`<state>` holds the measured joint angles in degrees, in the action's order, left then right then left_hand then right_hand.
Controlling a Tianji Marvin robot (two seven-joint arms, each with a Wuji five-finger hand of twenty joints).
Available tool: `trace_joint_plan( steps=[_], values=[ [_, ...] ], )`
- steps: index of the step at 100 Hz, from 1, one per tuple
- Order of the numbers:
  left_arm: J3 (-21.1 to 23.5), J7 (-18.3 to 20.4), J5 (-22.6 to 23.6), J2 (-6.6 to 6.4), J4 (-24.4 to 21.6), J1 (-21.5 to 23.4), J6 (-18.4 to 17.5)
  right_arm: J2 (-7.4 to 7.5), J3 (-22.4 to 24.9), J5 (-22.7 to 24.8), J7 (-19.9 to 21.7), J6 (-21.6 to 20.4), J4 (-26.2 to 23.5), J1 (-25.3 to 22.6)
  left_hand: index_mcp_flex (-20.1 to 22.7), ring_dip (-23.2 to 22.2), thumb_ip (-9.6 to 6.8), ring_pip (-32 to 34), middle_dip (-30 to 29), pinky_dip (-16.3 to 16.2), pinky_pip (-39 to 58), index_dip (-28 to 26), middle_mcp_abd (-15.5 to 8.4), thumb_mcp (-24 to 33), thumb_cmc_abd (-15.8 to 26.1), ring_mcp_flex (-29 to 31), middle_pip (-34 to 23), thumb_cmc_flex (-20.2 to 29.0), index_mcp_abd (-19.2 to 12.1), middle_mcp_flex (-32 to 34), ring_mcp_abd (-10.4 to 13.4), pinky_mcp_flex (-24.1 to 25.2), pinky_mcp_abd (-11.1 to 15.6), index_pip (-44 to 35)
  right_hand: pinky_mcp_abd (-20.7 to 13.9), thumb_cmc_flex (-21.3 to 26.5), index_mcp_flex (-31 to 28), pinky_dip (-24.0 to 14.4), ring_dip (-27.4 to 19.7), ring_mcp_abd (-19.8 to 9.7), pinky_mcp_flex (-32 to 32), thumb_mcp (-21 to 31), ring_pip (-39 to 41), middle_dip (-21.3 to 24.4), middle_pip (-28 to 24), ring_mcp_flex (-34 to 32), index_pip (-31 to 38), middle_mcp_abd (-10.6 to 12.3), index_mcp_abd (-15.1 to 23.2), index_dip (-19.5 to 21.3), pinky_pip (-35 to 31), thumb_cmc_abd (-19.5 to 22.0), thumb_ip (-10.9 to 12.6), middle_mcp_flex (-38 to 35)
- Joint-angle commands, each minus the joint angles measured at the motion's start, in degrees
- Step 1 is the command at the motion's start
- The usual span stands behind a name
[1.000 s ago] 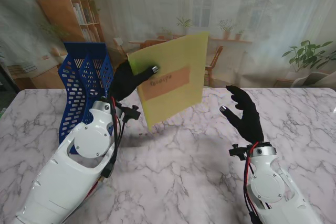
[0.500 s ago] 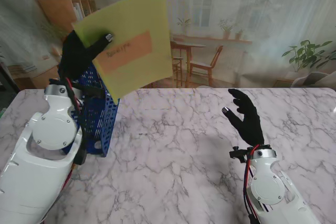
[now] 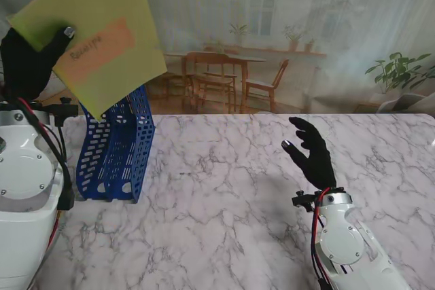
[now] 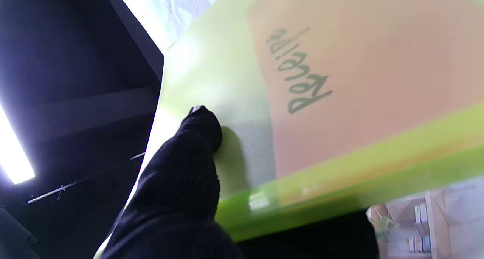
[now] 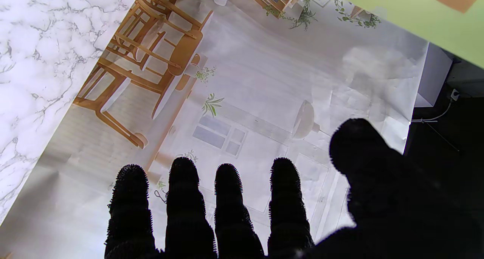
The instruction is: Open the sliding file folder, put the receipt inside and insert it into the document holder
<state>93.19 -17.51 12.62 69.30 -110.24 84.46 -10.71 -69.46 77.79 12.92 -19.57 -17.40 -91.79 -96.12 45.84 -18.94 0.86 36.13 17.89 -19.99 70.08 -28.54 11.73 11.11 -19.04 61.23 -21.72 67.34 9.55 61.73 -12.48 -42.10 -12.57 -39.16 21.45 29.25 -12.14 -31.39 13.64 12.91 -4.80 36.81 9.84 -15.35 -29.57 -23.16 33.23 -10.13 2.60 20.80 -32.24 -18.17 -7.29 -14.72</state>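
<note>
The folder (image 3: 95,25) is held aloft at the left, pinched by the left hand (image 3: 27,59) near one corner, above the blue holder (image 3: 115,147) standing on the table (image 3: 224,195). The receipt (image 3: 102,49) is seen inside it, marked "Receipt". Insertion appears to be in hand; next the folder's lower edge must be lined up over a slot and lowered. The right hand (image 3: 309,154) is raised with fingers spread, holding nothing.

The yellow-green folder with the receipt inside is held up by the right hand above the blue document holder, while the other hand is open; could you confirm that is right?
Not quite: the left hand holds the yellow-green folder, as the stand view shows. The receipt is inside, the blue document holder stands beneath, and the open hand is the right hand.
</note>
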Motion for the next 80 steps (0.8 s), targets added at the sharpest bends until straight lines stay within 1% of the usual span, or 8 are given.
trace_joint_plan(
  steps=[1,11,19,36,47,63,80],
  values=[
    [1.15,-0.37,0.32,-0.13,-0.41,0.87,-0.42,-0.16,-0.10,-0.01,0.15,0.28,-0.27,0.02,0.99,0.67,-0.08,0.59,-0.79,0.45,1.91,-0.57,0.59,3.07,2.87,-0.71,0.90,3.05,-2.15,-1.01,-0.21,-1.36,4.33,-0.22,-2.71,-0.31,2.12,-1.15,-0.12,-1.70,-0.42,-1.48,-3.50,0.16,0.98,1.93,-0.92,0.99,-0.46,-0.61,1.45,1.90,1.55,1.76],
    [2.57,-1.63,0.57,0.12,-0.29,1.98,-1.08,-0.17,-0.02,-0.10,0.13,0.32,-0.47,-0.06,0.89,0.69,-0.16,0.51,-0.81,0.46,1.86,-0.48,0.72,2.84,3.03,-0.88,0.92,3.22,-1.94,-1.12,-0.29,-1.31,4.32,-0.09,-2.66,-0.26,2.13,-1.68,-0.10,-1.59,-0.63,-1.55,-3.50,0.15,0.91,1.91,-0.95,0.99,-0.49,-0.63,1.93,1.97,1.57,1.80],
    [3.27,-2.74,0.76,0.37,0.04,2.59,-1.22,-0.18,0.06,-0.17,0.14,0.36,-0.62,-0.14,0.88,0.68,-0.24,0.56,-0.82,0.46,1.85,-0.47,0.89,2.66,3.05,-0.82,0.89,3.41,-1.88,-1.16,-0.30,-1.31,4.31,-0.08,-2.58,-0.24,2.14,-2.27,-0.23,-0.55,-0.95,-1.62,-3.73,0.14,0.84,2.03,-0.96,0.96,-0.45,-0.62,2.47,1.97,1.59,1.79],
    [3.61,-6.03,1.75,1.03,0.95,3.20,-1.10,-0.16,0.12,-0.43,0.30,0.81,-1.00,-0.35,0.62,0.67,-0.39,0.63,-0.86,0.46,1.80,-0.36,1.02,2.25,3.35,-0.93,0.86,3.73,-1.60,-1.50,-0.29,-1.23,4.34,0.12,-2.37,-0.24,2.12,-3.08,-0.81,0.67,-1.44,-1.68,-4.55,0.15,0.79,2.15,-0.95,0.96,-0.59,-0.61,3.51,1.99,1.62,1.78],
    [3.36,-7.32,2.63,1.25,1.59,3.49,-0.89,-0.14,0.21,-0.49,0.42,1.01,-1.22,-0.48,0.49,0.69,-0.47,0.60,-0.92,0.48,1.72,-0.25,0.98,1.93,3.60,-1.10,0.88,3.83,-1.56,-1.79,-0.13,-1.20,4.41,0.25,-2.39,-0.28,2.23,-3.60,-1.01,0.25,-1.58,-1.73,-4.81,0.18,0.86,2.07,-0.99,0.87,-0.59,-0.62,4.00,2.01,1.62,2.05],
    [2.50,-9.41,2.67,1.75,2.87,3.44,0.16,-0.11,0.34,-0.66,0.59,1.23,-1.50,-0.68,0.21,0.72,-0.60,0.57,-1.02,0.55,1.55,-0.04,1.24,1.55,3.91,-1.14,0.88,4.13,-1.28,-2.08,-0.20,-1.21,4.32,0.45,-2.60,-0.25,2.41,-4.44,-0.77,-1.41,-1.37,-1.89,-4.52,0.17,0.79,1.91,-1.13,0.73,-0.56,-0.66,4.52,2.11,1.62,2.39],
    [0.97,-11.37,2.54,2.22,4.18,3.15,1.66,-0.08,0.37,-0.69,0.75,1.58,-1.68,-0.82,-0.04,0.70,-0.71,0.59,-1.19,0.52,1.57,0.16,1.49,1.17,4.16,-1.32,0.88,4.45,-0.96,-2.45,-0.37,-1.18,4.09,0.60,-2.66,-0.13,2.45,-5.27,-0.36,-1.75,-1.33,-2.07,-4.13,0.10,0.58,2.10,-1.23,0.63,-0.60,-0.66,4.78,2.22,1.65,2.65]
  ],
)
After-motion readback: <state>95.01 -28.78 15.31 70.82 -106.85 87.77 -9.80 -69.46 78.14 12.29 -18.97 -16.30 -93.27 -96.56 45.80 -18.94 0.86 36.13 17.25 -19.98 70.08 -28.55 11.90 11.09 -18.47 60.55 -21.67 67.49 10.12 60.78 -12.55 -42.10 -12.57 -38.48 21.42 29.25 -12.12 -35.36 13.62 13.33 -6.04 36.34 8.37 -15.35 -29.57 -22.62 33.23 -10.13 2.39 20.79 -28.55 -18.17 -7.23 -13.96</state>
